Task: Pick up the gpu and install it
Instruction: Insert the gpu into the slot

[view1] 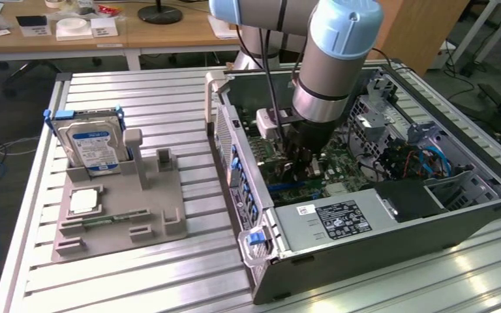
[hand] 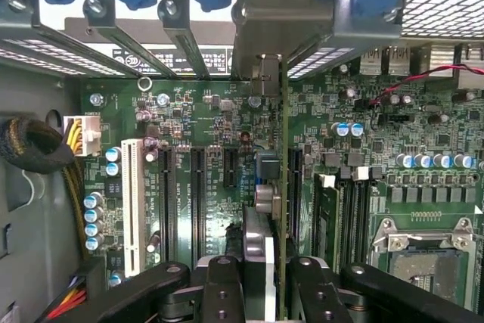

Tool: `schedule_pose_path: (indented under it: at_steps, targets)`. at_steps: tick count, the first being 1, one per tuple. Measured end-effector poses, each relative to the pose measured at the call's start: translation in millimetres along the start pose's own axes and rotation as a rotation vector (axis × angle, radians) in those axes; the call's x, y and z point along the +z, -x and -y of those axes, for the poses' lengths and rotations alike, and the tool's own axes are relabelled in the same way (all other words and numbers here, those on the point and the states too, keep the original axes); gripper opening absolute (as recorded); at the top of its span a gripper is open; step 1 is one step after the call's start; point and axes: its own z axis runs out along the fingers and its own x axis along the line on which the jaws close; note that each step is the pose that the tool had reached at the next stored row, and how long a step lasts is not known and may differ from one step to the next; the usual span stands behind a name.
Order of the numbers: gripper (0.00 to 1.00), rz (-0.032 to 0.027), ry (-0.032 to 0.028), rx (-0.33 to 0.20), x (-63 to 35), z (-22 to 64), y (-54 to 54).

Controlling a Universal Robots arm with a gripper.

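The gpu appears edge-on in the wrist view, a thin card standing upright over the green motherboard. Its silvery end bracket sits among the rear slot openings of the case. My gripper is shut on the card, with black fingers pressing on both sides. The card's lower edge lies along a slot beside the black expansion slots; whether it is fully seated I cannot tell. In the exterior view the gripper reaches down into the open computer case.
A grey fixture on the exterior view's left holds a hard drive, a square chip and a memory stick. The power supply, blue cables and the CPU socket crowd the case.
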Motion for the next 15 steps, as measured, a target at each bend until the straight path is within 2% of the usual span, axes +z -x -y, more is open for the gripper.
schedule_pose_path:
  at_steps: [8,15]
  targets:
    - [0.28,-0.0005,0.0022,0.000,11.0,-0.3,-0.7]
    - [0.28,-0.0001,0.0023,0.000,11.9,-0.3,-0.7]
